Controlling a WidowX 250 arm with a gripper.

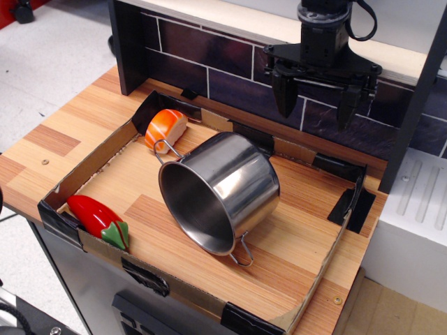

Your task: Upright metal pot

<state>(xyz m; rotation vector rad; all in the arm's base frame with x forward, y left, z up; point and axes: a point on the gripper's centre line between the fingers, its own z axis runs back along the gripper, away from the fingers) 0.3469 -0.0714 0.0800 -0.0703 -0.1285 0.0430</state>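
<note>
The metal pot (220,190) is shiny stainless steel and lies on its side in the middle of the wooden tray. Its open mouth faces the front left. One wire loop handle (165,149) sticks out at the upper left and another (242,252) at the lower right. My black gripper (316,99) hangs above and behind the pot, to its right, in front of the dark tiled back wall. Its two fingers (284,94) point down and stand wide apart with nothing between them.
An orange and white toy food piece (166,128) lies at the tray's back left. A red toy chili with a green stem (98,218) lies at the front left corner. A low cardboard rim (84,171) with black tape surrounds the wooden surface. A white unit (419,209) stands to the right.
</note>
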